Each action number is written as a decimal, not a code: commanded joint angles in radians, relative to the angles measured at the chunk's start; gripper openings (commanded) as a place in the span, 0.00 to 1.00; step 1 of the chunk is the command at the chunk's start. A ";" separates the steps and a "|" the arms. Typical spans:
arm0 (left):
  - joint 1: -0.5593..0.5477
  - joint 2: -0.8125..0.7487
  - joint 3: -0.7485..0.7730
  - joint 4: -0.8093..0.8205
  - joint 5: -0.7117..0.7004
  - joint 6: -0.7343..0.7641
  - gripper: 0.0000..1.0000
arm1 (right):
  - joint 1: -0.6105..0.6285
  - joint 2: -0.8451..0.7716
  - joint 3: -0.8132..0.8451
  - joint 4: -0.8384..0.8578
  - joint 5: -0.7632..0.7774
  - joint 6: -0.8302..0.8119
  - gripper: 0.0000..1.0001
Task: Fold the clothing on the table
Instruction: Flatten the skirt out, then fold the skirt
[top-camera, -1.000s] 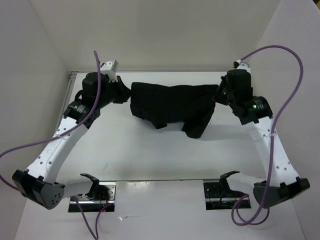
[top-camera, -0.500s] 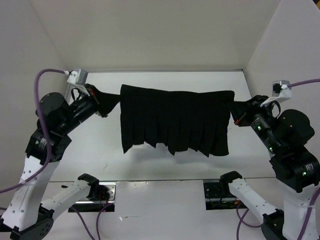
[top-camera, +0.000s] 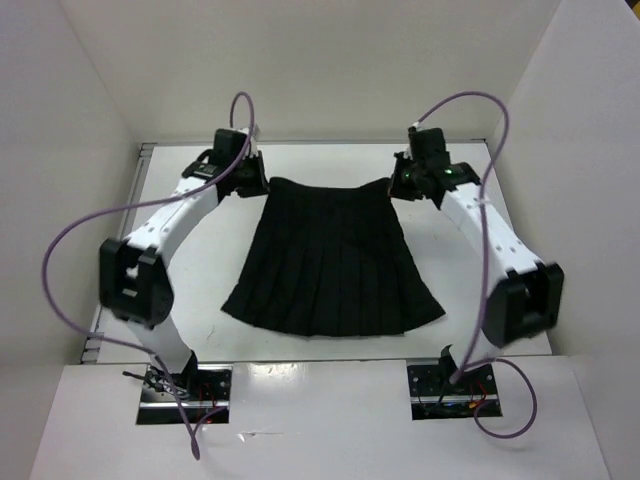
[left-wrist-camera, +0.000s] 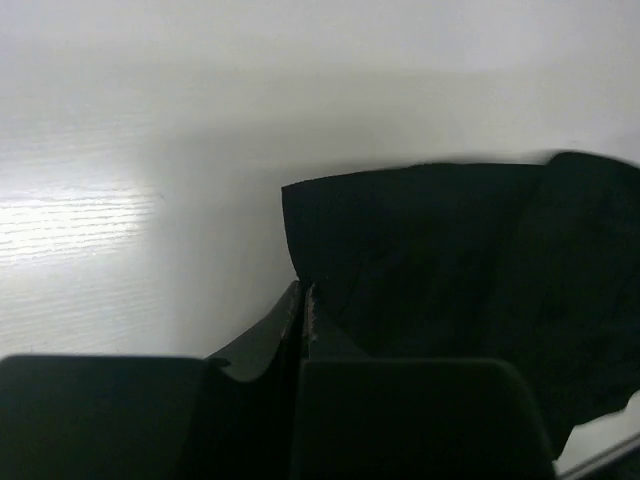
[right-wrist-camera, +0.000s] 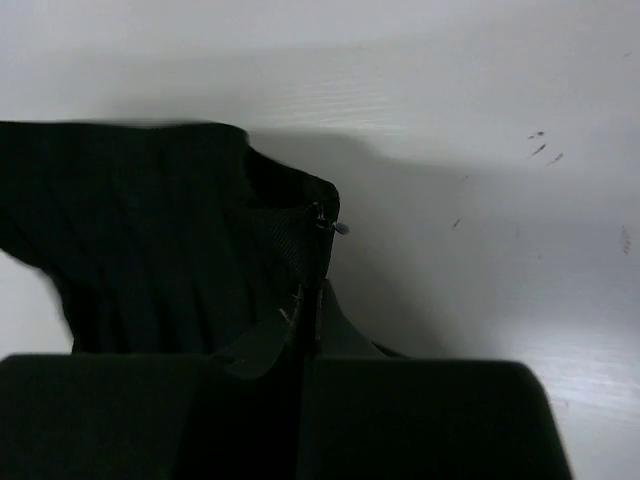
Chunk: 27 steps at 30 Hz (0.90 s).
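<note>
The clothing (top-camera: 330, 265) is a black pleated garment held by the waist above the white table (top-camera: 190, 260), narrow waist at the far side and wide hem toward the near edge. My left gripper (top-camera: 262, 184) is shut on the waist's left corner. My right gripper (top-camera: 394, 186) is shut on the waist's right corner. In the left wrist view the closed left gripper (left-wrist-camera: 305, 292) pinches the black fabric (left-wrist-camera: 430, 250) at its edge. The right wrist view has the right gripper (right-wrist-camera: 308, 292) closed on the cloth (right-wrist-camera: 150, 230) just below a small zip pull (right-wrist-camera: 335, 226).
White walls stand close on the left, back and right. Both arms stretch over the table's sides toward the far edge, with purple cables (top-camera: 60, 270) looping above them. Metal base plates (top-camera: 185, 390) (top-camera: 448, 388) sit at the near edge.
Half a second ago the garment hung stretched in the air between the raised grippers. Both arms have since reached far and low, and it is now spread out with its waist still held above the table.
</note>
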 joint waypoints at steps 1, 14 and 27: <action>0.040 0.149 0.106 0.035 -0.005 0.029 0.00 | -0.023 0.121 0.032 0.138 -0.003 0.001 0.00; 0.098 0.333 0.248 0.064 0.097 0.061 0.00 | -0.063 0.284 0.084 0.148 0.125 -0.009 0.00; 0.098 -0.066 -0.250 0.157 0.134 -0.021 0.00 | -0.054 -0.064 -0.098 -0.061 0.150 0.010 0.00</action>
